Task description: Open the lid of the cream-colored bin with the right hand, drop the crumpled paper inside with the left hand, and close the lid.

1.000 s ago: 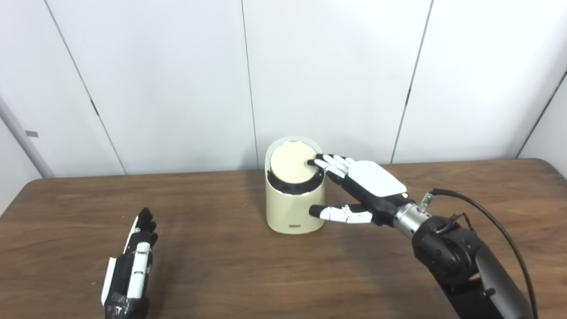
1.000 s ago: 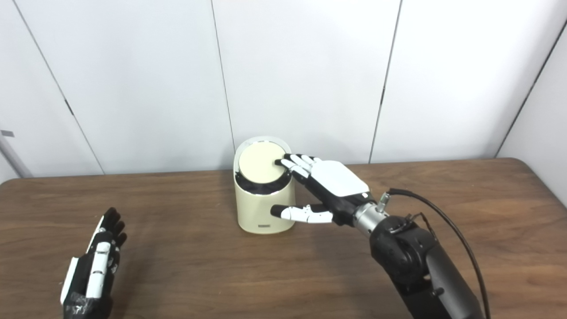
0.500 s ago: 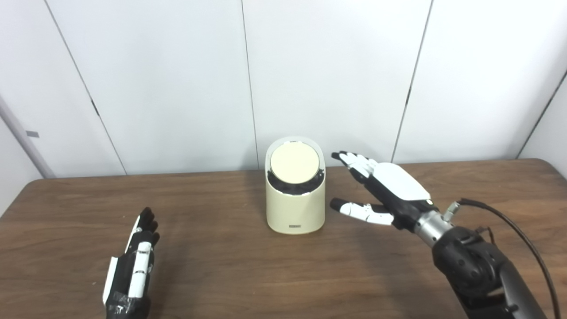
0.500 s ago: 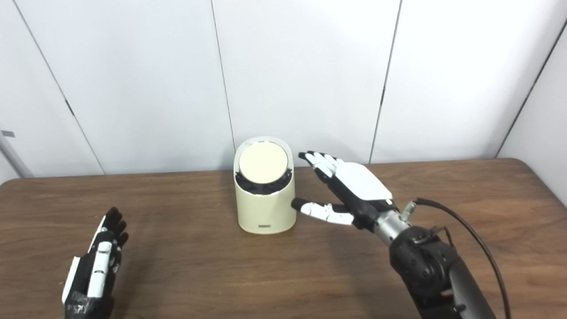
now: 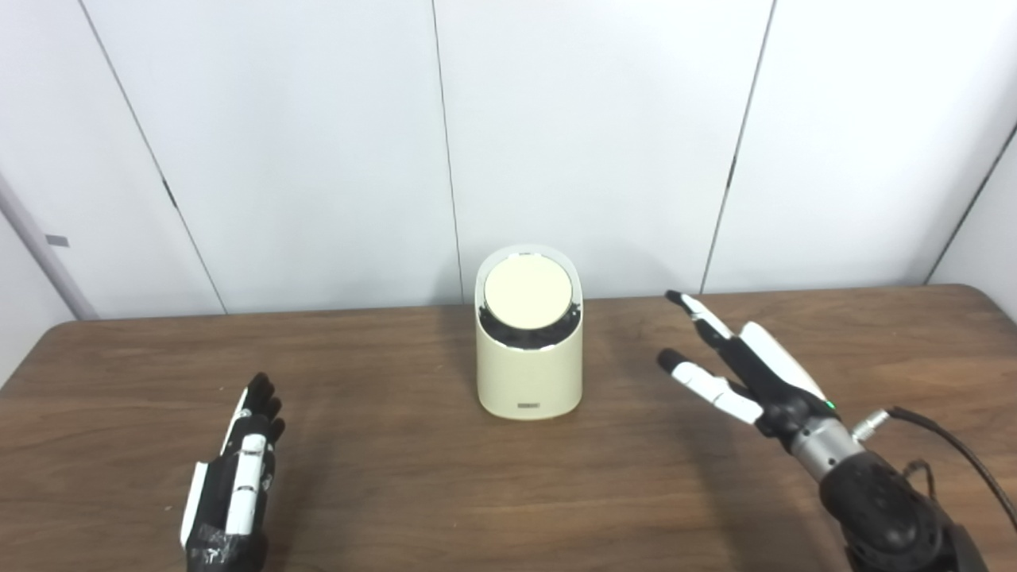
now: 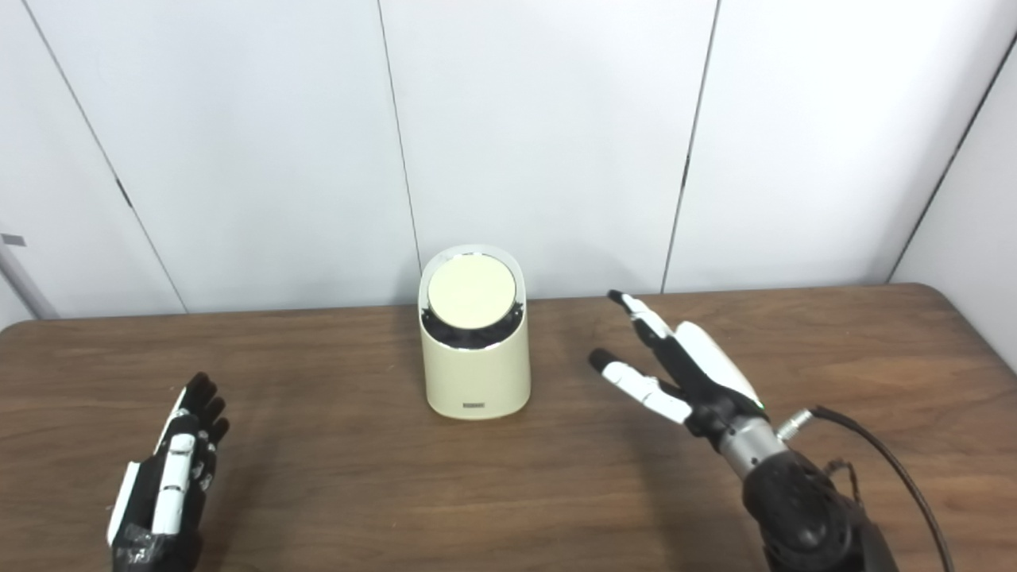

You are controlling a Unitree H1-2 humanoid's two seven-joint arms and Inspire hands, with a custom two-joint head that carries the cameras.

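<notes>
The cream-colored bin (image 5: 529, 349) stands at frame centre on the desk (image 5: 445, 477), lid (image 5: 528, 291) closed — right hand (image 5: 747, 369) at lower right, left hand (image 5: 238, 477) at lower left, both empty with fingers spread.

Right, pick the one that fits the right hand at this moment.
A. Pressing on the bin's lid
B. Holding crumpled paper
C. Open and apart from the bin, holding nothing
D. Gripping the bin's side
C: the right hand is spread open to the right of the bin, with bare table between them, and the lid is untouched.
</notes>
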